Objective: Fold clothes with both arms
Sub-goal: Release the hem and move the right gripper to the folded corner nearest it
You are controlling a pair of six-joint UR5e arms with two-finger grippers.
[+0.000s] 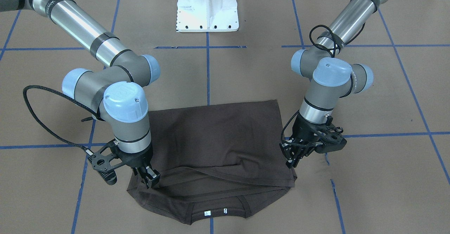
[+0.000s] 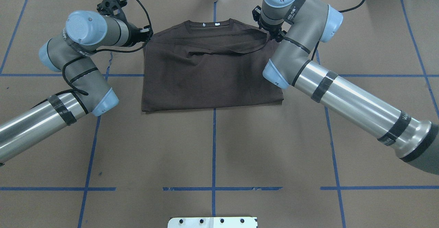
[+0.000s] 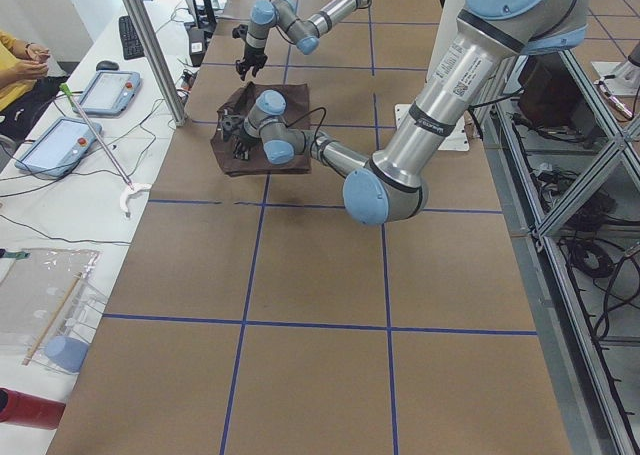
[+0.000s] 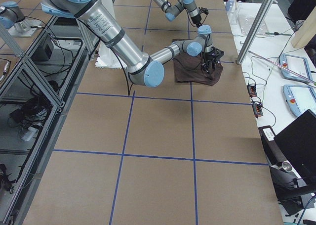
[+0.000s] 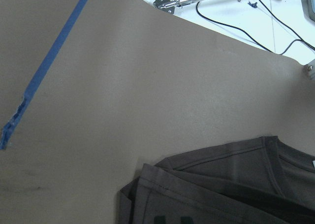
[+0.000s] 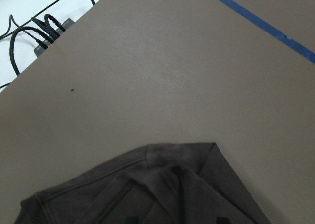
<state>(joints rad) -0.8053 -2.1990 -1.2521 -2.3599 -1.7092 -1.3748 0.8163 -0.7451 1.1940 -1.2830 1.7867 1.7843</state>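
The left gripper (image 1: 292,160) points down at the left edge of the T-shirt (image 2: 212,73). Its tips sit at the corner where the folded-over top layer ends. I cannot tell whether its jaws pinch the cloth or stand apart.

From this gripper the shirt spreads inward toward the right gripper (image 1: 150,179) and back toward the white pedestal (image 1: 207,12), lying on the brown table (image 2: 212,145). The collar (image 2: 209,24) and its white tags (image 1: 207,212) lie between the two grippers, a little beyond them, not covered by the fold.

The right gripper stands at the shirt's right edge, tips touching the top layer's hem. Its jaws stand wide apart and are opening.
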